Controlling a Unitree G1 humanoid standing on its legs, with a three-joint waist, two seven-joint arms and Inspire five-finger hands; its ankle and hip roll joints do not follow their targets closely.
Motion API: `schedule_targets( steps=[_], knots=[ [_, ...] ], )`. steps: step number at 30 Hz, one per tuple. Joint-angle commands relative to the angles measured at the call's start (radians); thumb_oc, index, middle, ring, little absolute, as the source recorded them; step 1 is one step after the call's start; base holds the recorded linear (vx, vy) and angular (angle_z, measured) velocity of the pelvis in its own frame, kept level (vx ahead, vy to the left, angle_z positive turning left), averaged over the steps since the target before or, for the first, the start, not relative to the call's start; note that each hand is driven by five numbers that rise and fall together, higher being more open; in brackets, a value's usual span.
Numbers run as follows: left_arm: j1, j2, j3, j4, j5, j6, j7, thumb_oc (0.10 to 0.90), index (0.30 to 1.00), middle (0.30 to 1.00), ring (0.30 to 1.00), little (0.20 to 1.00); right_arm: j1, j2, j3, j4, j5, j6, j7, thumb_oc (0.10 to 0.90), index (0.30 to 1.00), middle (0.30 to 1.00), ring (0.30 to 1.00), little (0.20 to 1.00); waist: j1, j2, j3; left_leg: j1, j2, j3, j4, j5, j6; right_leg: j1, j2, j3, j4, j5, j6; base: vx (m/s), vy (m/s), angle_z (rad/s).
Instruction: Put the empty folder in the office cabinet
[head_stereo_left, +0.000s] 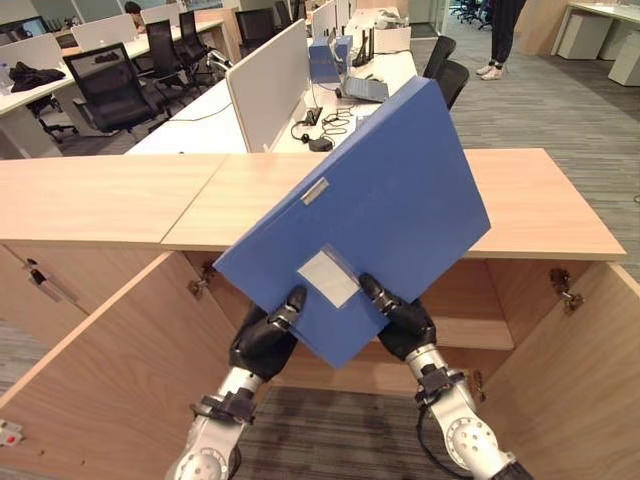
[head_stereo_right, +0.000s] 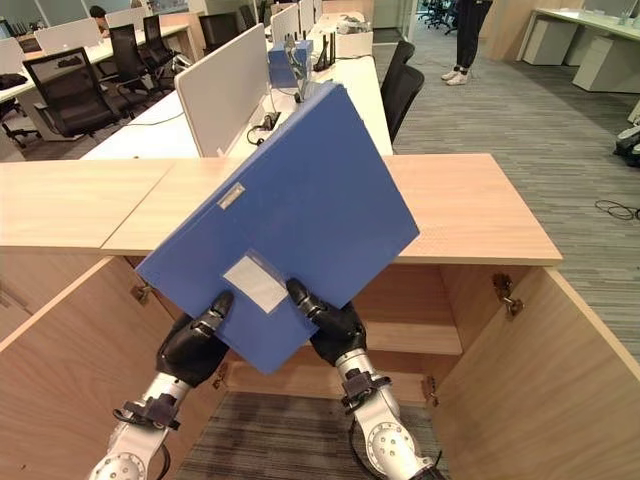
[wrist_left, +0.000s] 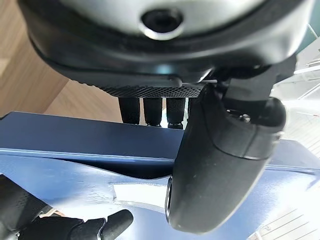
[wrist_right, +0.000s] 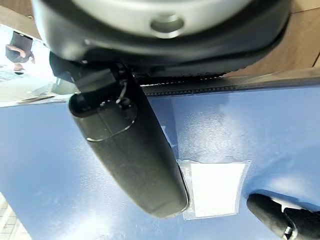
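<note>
Left eye: blue folder (head_stereo_left: 375, 205) held tilted above open cabinet (head_stereo_left: 560, 380), pinched by left hand (head_stereo_left: 265, 340), right hand (head_stereo_left: 400, 322) open at its edge. Right eye: left hand's grip at lower corner only. Wrist views: thumbs on cover, fingers behind. Likely risk: slipping, or catching the cabinet top (head_stereo_left: 520, 200).

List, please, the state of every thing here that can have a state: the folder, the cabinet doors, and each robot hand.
Blue folder: closed, held tilted above the open cabinet, not yet inside.
Cabinet: open.
Left cabinet door: swung open.
Right cabinet door: swung open.
Left robot hand: shut on the folder's lower edge, thumb on its face.
Right robot hand: open at the folder's lower edge, thumb over its face.
</note>
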Motion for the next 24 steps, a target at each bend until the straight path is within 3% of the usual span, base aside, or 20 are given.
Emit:
schedule_targets(
  steps=[1, 6, 7, 8, 9, 10, 11, 24],
  knots=[
    [-0.06, 0.078, -0.038, -0.049, 0.053, -0.026, -0.04, 0.4, 0.3, 0.3, 0.3, 0.3, -0.185, 0.119, -0.043, -0.234, 0.01, -0.076, 0.064, 0.8, 0.9, 0.9, 0.9, 0.9, 0.007, -0.046, -0.046, -0.013, 0.042, -0.05, -0.003, -0.038, -0.056, 0.057, -0.074, -0.022, 0.02, -0.044, 0.078, 0.0, 0.0, 0.0],
    [-0.059, 0.072, -0.031, -0.041, 0.064, -0.028, -0.038, 0.4, 0.3, 0.3, 0.3, 0.3, -0.187, 0.122, -0.052, -0.235, 0.014, -0.081, 0.061, 0.8, 0.9, 0.9, 0.9, 0.9, 0.007, -0.047, -0.047, -0.014, 0.041, -0.05, -0.003, -0.038, -0.056, 0.056, -0.072, -0.02, 0.019, -0.043, 0.077, 0.0, 0.0, 0.0],
    [-0.058, 0.072, -0.029, -0.041, 0.065, -0.03, -0.037, 0.4, 0.3, 0.3, 0.3, 0.3, -0.19, 0.125, -0.055, -0.233, 0.014, -0.082, 0.059, 0.772, 0.858, 0.858, 0.858, 0.858, 0.007, -0.047, -0.046, -0.014, 0.042, -0.05, -0.003, -0.038, -0.056, 0.055, -0.072, -0.02, 0.019, -0.043, 0.077, 0.0, 0.0, 0.0],
    [-0.058, 0.07, -0.026, -0.039, 0.067, -0.031, -0.036, 0.4, 0.3, 0.3, 0.3, 0.3, -0.189, 0.126, -0.056, -0.232, 0.015, -0.083, 0.057, 0.568, 0.552, 0.552, 0.552, 0.552, 0.007, -0.048, -0.046, -0.014, 0.041, -0.05, -0.003, -0.038, -0.056, 0.055, -0.071, -0.02, 0.018, -0.042, 0.077, 0.0, 0.0, 0.0],
    [-0.058, 0.07, -0.026, -0.039, 0.067, -0.031, -0.036, 0.4, 0.3, 0.3, 0.3, 0.3, -0.189, 0.126, -0.056, -0.232, 0.015, -0.083, 0.057, 0.551, 0.526, 0.526, 0.526, 0.526, 0.007, -0.048, -0.046, -0.014, 0.041, -0.05, -0.003, -0.038, -0.056, 0.055, -0.071, -0.02, 0.018, -0.042, 0.077, 0.0, 0.0, 0.0],
    [-0.059, 0.069, -0.026, -0.038, 0.069, -0.032, -0.034, 0.4, 0.3, 0.3, 0.3, 0.3, -0.189, 0.129, -0.056, -0.232, 0.016, -0.084, 0.055, 0.494, 0.441, 0.441, 0.441, 0.441, 0.007, -0.048, -0.046, -0.015, 0.041, -0.05, -0.003, -0.038, -0.056, 0.054, -0.071, -0.02, 0.018, -0.042, 0.077, 0.0, 0.0, 0.0],
    [-0.061, 0.067, -0.026, -0.038, 0.071, -0.034, -0.032, 0.4, 0.3, 0.3, 0.3, 0.3, -0.19, 0.13, -0.056, -0.23, 0.017, -0.085, 0.052, 0.4, 0.3, 0.3, 0.3, 0.3, 0.007, -0.048, -0.046, -0.015, 0.041, -0.05, -0.003, -0.038, -0.056, 0.054, -0.071, -0.02, 0.018, -0.041, 0.077, 0.0, 0.0, 0.0],
    [-0.067, 0.059, -0.017, -0.037, 0.093, -0.043, -0.031, 0.4, 0.3, 0.3, 0.3, 0.3, -0.18, 0.102, -0.038, -0.246, 0.012, -0.061, 0.066, 0.4, 0.3, 0.3, 0.3, 0.3, 0.005, -0.05, -0.044, -0.014, 0.042, -0.047, -0.003, -0.04, -0.058, 0.055, -0.072, -0.019, 0.016, -0.041, 0.077, 0.0, 0.0, 0.0]
  ],
)
